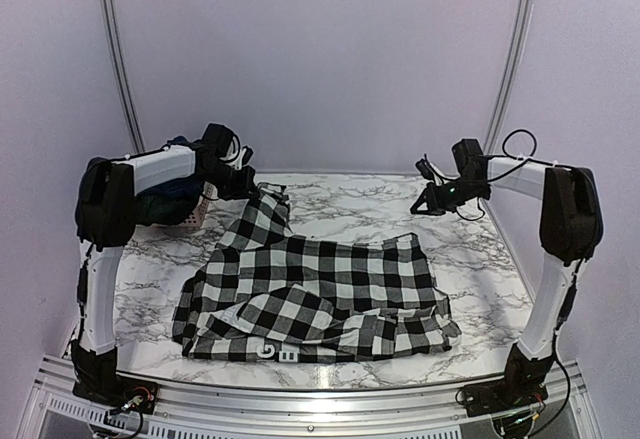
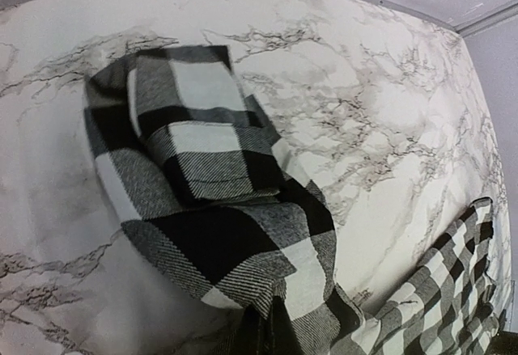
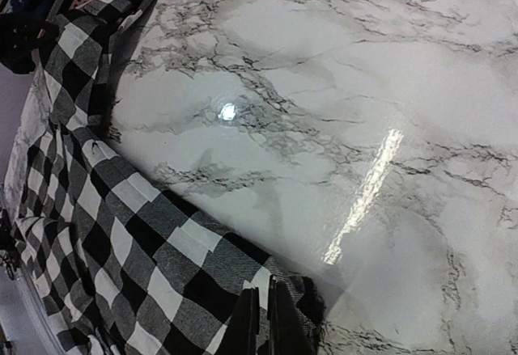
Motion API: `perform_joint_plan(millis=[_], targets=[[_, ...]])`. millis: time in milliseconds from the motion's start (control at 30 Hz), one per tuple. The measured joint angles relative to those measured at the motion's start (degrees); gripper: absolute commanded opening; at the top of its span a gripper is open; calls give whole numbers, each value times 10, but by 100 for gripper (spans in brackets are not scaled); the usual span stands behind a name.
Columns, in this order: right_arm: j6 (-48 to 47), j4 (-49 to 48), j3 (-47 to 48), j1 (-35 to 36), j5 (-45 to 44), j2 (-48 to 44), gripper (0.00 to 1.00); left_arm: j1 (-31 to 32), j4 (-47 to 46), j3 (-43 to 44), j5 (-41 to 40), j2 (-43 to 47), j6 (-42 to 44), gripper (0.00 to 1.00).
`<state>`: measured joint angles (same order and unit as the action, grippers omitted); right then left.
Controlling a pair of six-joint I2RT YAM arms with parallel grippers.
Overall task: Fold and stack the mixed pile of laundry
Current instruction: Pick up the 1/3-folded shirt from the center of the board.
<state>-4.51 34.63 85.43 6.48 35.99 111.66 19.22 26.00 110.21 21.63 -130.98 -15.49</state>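
Check shirt (image 1: 320, 289) lay open and mostly flat in the middle of the marble table (image 1: 480, 259), likely so it could be folded first. From above, the left gripper (image 1: 243, 184) sat at the far left, right where one sleeve (image 1: 262, 214) reached up to it. The right gripper (image 1: 418, 206) hung near the shirt's far right corner. A basket (image 1: 197, 217) behind the left arm held the dark clothes (image 1: 170, 199), out of the way for now.

The left wrist view showed the fingertips at its bottom edge. The sleeve rose off the table toward the camera, so the jaws looked clamped on it. That was most likely to pull it across for a fold.

In the right wrist view the two fingers (image 3: 249, 323) were pressed together over the shirt's edge by the corner. No cloth was caught between them. With both arms at the far corners, the plan was probably to fold the far side toward the near edge.
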Motion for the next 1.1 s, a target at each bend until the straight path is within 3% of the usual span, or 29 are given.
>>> perform_joint_plan(millis=[33,100,400,467,567,700,800,1100], targets=[[0,-2,-6,0,1,-7,43,0,-2,-14,0,16,2,0],[0,-1,-11,0,-1,-10,56,0,-7,-37,1,44,6,0],[-18,15,7,3,-7,69,58,2,-30,-53,7,54,2,0],[-24,19,7,8,-7,76,54,2,-36,-53,9,51,-1,0],[-36,23,7,18,-15,76,29,2,-41,-53,9,49,-3,0],[-47,33,8,30,-21,76,5,2,-46,-53,10,45,-4,0],[-51,39,11,32,-24,76,0,2,-49,-53,10,45,-3,0],[-54,49,11,32,-58,56,0,2,-51,-53,10,45,-3,0]])
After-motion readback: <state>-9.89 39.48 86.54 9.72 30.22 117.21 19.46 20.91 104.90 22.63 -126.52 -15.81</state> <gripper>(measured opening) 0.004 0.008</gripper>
